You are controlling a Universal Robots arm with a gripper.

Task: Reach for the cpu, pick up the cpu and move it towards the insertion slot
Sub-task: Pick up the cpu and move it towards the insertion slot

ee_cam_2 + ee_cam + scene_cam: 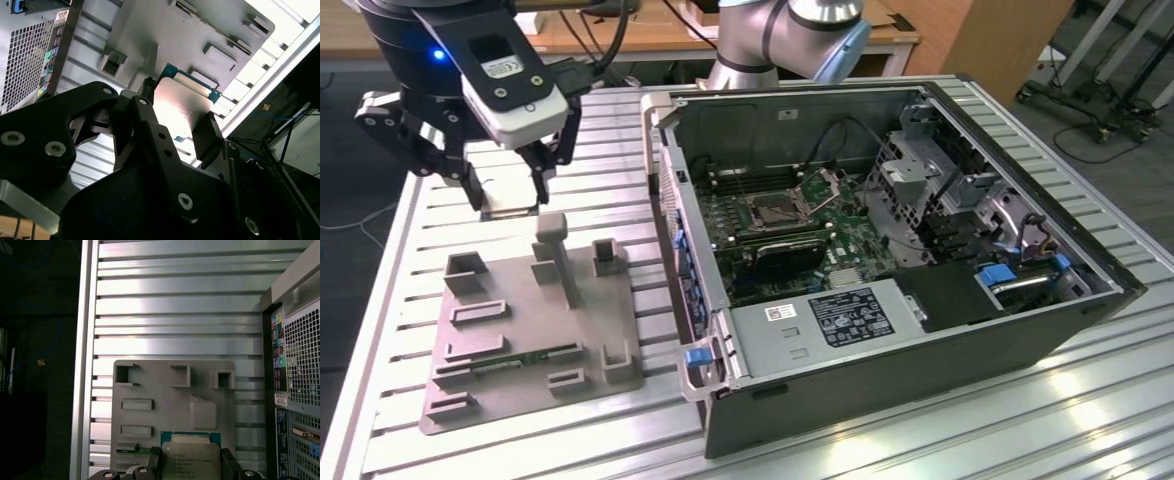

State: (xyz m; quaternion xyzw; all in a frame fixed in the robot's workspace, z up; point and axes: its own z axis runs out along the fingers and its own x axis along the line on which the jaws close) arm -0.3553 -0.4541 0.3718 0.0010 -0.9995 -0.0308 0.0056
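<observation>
The cpu (190,457), a flat square chip with a silvery top and green rim, sits between my gripper's two black fingers (229,464). In the second wrist view the cpu (181,102) shows as a shiny plate with a teal edge, and the gripper (177,117) is shut on its sides. In the exterior view the gripper (507,195) hangs at the far left of the table, holding the cpu (508,206) just beyond the far end of the grey tray (520,330). The insertion slot (774,208) lies in the green motherboard inside the open case, with its metal plate (833,184) hinged up.
The open computer case (907,330) fills the exterior view's right, its wall (670,220) standing between tray and motherboard. The grey tray (150,390) has upright posts (550,240) and holds a thin green memory stick (520,360). The slatted metal table (175,305) ends at its edge (85,365).
</observation>
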